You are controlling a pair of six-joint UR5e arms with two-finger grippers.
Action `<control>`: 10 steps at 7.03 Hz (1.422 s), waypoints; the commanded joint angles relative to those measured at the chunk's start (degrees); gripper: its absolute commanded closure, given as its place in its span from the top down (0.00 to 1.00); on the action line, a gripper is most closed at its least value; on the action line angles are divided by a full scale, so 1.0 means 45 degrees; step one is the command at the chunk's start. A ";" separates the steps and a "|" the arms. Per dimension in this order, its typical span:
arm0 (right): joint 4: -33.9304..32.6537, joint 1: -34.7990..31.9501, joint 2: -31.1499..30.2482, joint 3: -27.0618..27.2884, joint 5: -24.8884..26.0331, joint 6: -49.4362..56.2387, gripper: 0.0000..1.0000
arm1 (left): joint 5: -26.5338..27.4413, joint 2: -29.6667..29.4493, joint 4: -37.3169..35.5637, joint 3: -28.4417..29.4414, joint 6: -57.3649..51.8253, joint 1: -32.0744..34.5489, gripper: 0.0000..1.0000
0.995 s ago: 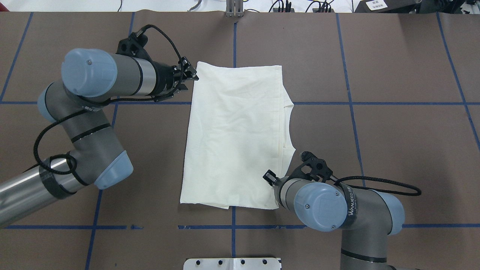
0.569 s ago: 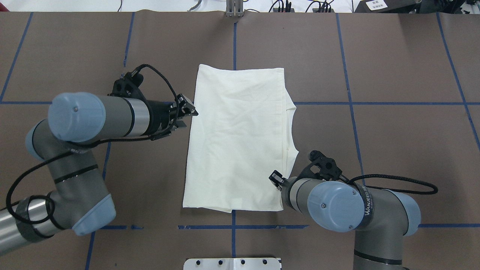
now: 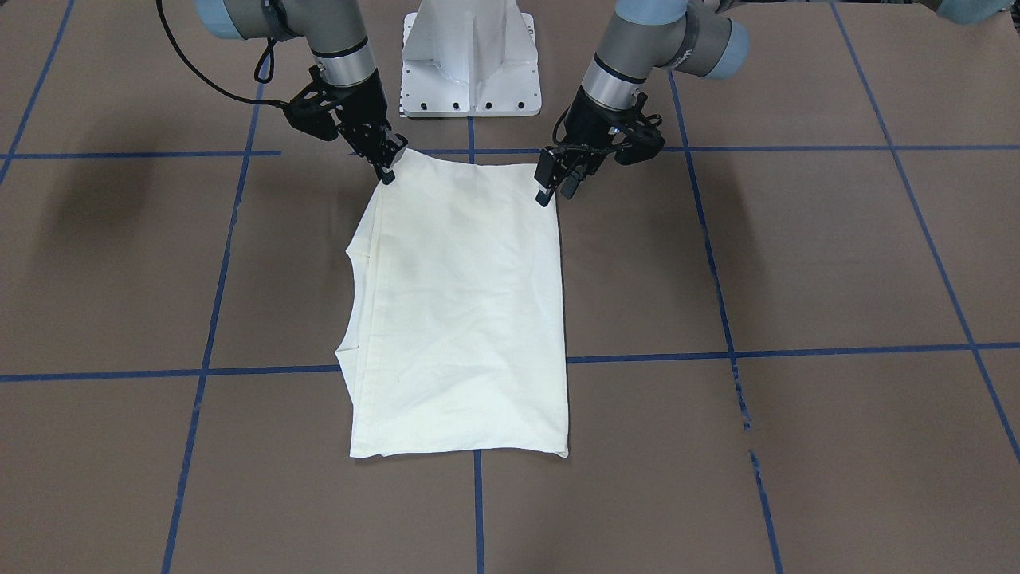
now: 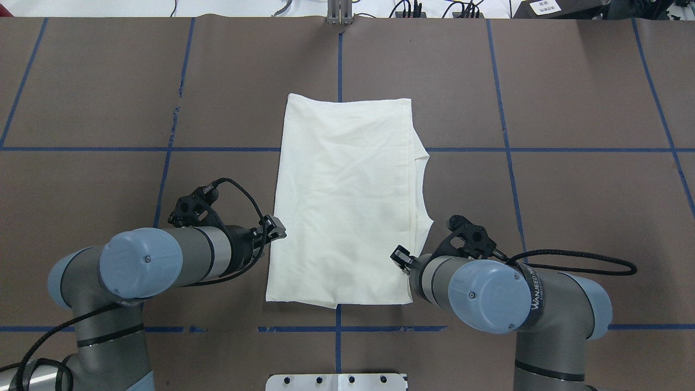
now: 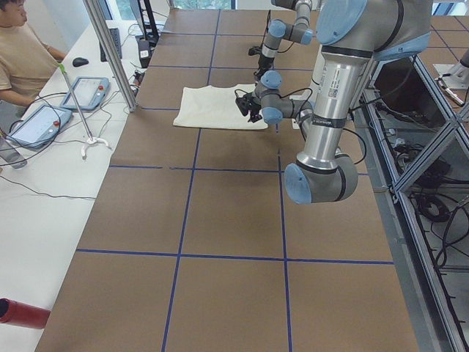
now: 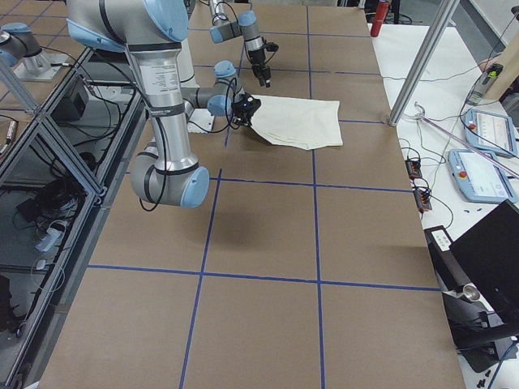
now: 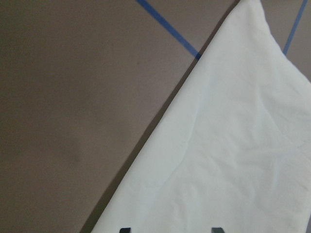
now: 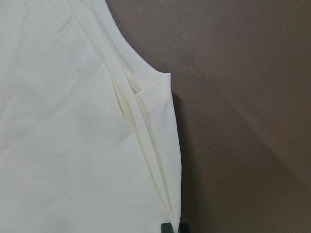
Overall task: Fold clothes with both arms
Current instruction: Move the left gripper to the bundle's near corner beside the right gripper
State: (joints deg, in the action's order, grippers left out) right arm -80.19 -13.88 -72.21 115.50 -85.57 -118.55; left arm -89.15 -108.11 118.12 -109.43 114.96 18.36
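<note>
The clothes are one cream shirt, folded into a long rectangle, plain side up, lying flat mid-table; the front view shows the shirt too. My left gripper hovers open at the shirt's near left edge. In the left wrist view the left gripper has its tips wide apart over the cloth. My right gripper is at the near right corner. In the right wrist view the right gripper has its tips pinched together on the shirt's hem.
The white pedestal base stands at the robot's edge of the table. Blue tape lines grid the brown table cover. A person sits at a side desk with tablets; a red cylinder lies there.
My left arm swept from the shirt's far left corner back along its left edge to the near end. The right arm shifted slightly right, and the shirt slid a little with it.
</note>
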 commanded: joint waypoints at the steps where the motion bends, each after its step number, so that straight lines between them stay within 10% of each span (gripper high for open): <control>1: 0.0009 -0.0020 0.0012 0.0035 0.0031 0.0037 0.00 | 0.0608 0.0176 -0.0271 -0.0018 0.0468 -0.0854 0.65; 10: 0.0009 -0.0020 0.0031 0.0055 -0.0008 0.0056 0.00 | 0.0690 0.0059 -0.1659 -0.0019 0.0878 -0.1871 0.48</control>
State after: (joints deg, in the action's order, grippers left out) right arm -80.16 -13.97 -72.06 115.74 -85.58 -118.30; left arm -86.09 -107.72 110.64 -109.74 118.80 10.63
